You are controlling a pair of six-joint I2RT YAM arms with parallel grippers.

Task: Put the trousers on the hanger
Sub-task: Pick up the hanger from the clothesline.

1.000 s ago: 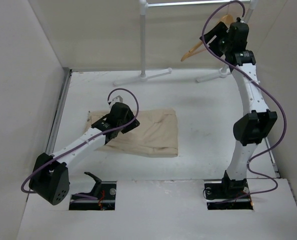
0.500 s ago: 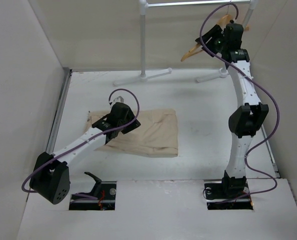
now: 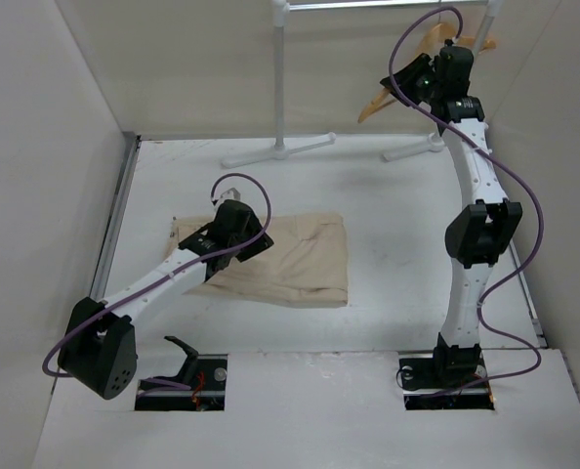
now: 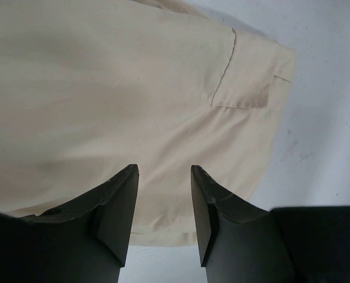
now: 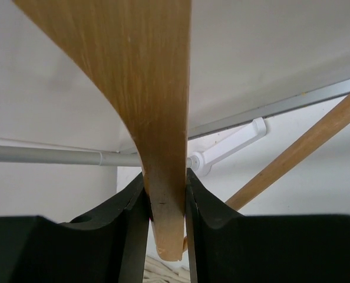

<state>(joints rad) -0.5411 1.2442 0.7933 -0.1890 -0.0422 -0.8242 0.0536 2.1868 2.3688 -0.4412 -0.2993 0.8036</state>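
The folded beige trousers [image 3: 290, 256] lie flat on the white table; in the left wrist view they [image 4: 104, 88] fill most of the picture. My left gripper [image 3: 229, 195] hovers over their middle, open and empty, jaws [image 4: 163, 200] apart above the cloth. The tan wooden hanger [image 3: 380, 98] hangs high at the back right near the rack bar. My right gripper [image 3: 419, 76] is shut on one arm of the hanger [image 5: 157, 118], which is pinched between both fingers. Its lower bar [image 5: 299, 147] runs diagonally at the right.
A white rack stands at the back with an upright pole [image 3: 279, 78], a top bar [image 3: 388, 6] and feet [image 3: 280, 151] on the table. White walls close in the left, back and right sides. The rack bar also shows in the right wrist view [image 5: 45, 155].
My right arm has lowered and moved sideways a little, closing on the hanger near the rack bar. The left arm and trousers have not moved.
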